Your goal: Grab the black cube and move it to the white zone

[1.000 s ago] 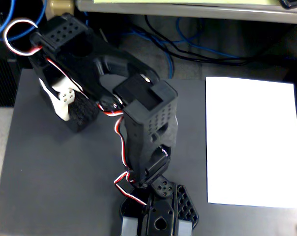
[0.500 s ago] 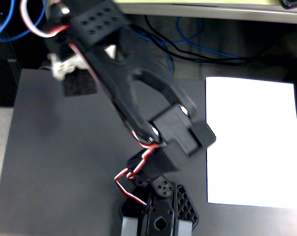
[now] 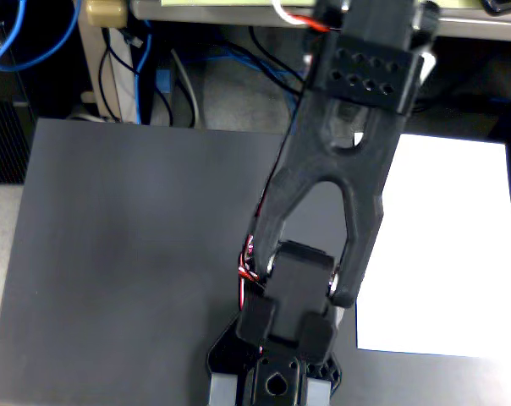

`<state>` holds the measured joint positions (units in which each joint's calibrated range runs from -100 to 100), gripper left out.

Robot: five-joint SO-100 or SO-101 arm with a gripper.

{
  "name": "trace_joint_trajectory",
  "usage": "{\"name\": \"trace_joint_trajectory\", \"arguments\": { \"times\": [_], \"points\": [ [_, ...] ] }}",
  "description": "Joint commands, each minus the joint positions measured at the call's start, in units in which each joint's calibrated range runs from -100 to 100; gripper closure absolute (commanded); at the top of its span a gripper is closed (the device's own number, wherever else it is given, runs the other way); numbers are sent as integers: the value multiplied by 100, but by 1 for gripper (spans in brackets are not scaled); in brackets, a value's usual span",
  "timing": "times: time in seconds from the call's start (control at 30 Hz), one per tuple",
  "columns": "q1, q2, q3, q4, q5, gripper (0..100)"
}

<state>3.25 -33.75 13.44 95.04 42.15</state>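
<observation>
The black arm reaches from the bottom of the fixed view up over the mat. Its forked link is joined to the shoulder block (image 3: 296, 279). The gripper points toward the top edge and is cut off by the frame, so its fingertips are hidden. The black cube does not show; it is hidden or out of view. The white zone (image 3: 446, 245) is a large white sheet lying to the right of the arm, with its left edge partly under the arm's link. The gripper hangs beyond the sheet's upper left corner.
A dark grey mat (image 3: 129, 262) covers most of the table. Red and white wires (image 3: 245, 272) run beside the shoulder. Blue and black cables (image 3: 145, 59) and a beige table leg (image 3: 103, 51) lie beyond the mat's far edge.
</observation>
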Motion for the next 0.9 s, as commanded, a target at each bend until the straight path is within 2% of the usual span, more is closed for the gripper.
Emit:
{"name": "trace_joint_trajectory", "arguments": {
  "times": [0.0, 0.13, 0.27, 0.37, 0.53, 0.77, 0.87],
  "points": [
    [1007, -191, 442, -138, 636, 99],
    [2236, -191, 2192, -1794, 1123, 99],
    [2802, -107, 2383, -1948, 1108, 99],
    [2913, -98, 2917, -2128, 1102, 99],
    [2920, -98, 4114, -3474, 1071, 99],
    [2927, -98, 3715, -3397, 1129, 98],
    [3229, -98, 3489, -2685, 1537, 98]
  ]
}}
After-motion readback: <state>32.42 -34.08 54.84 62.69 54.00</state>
